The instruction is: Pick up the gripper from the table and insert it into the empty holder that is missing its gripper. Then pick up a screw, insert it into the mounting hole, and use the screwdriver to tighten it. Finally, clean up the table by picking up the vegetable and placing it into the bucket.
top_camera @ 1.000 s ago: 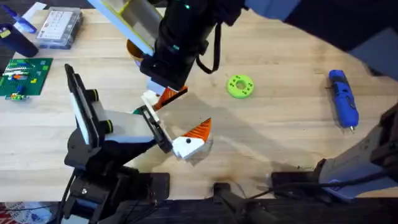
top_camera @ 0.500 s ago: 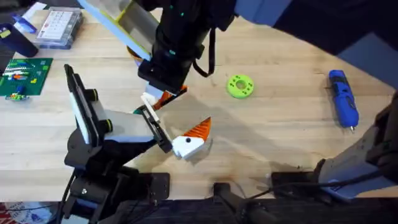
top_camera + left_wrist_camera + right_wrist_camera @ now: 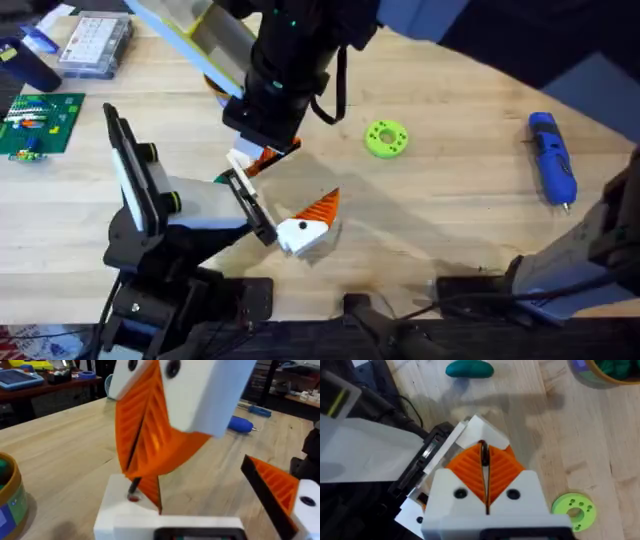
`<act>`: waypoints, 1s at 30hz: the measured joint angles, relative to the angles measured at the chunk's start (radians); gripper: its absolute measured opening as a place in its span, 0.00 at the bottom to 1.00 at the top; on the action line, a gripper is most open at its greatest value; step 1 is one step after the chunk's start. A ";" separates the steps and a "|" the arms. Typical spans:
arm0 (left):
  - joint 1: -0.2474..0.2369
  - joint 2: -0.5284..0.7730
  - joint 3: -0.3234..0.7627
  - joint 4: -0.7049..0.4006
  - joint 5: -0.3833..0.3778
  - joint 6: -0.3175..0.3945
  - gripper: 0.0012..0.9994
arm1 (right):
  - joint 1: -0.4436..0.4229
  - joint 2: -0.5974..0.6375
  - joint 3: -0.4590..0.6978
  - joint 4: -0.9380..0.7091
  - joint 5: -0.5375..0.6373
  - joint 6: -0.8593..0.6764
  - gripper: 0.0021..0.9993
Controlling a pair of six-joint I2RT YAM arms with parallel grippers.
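My right gripper (image 3: 262, 135) reaches in from the far side, shut on a thin black screw (image 3: 483, 452). The screw's tip (image 3: 134, 491) meets a hole in the white block of the gripper (image 3: 120, 510), which sits on the holder's rail (image 3: 245, 160). The holder (image 3: 190, 205) is white with a black rail and sits at my left arm's end. Its other orange finger (image 3: 318, 210) stands apart from the first, with nothing between them. Far right lies the blue screwdriver (image 3: 552, 160). The green vegetable (image 3: 469, 368) lies beyond the holder, near the bucket (image 3: 212, 82).
A green ring-shaped disc (image 3: 386, 138) lies right of the work spot. A green circuit board (image 3: 38, 122) and a clear parts box (image 3: 95, 45) sit at the far left. Bare wood stretches between the disc and the screwdriver.
My right gripper has shifted slightly to the left over the white block with the screw in it. The holder and its fingers have stayed put.
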 joint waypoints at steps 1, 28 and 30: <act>0.000 0.000 0.000 0.000 0.000 0.000 0.99 | 0.000 0.000 0.000 0.000 0.000 0.000 0.01; 0.000 0.000 0.000 0.000 0.000 0.000 0.99 | 0.000 0.000 0.000 0.000 -0.023 0.000 0.01; 0.000 0.000 0.000 0.000 0.000 0.000 0.99 | 0.000 0.000 0.000 -0.004 -0.023 0.000 0.01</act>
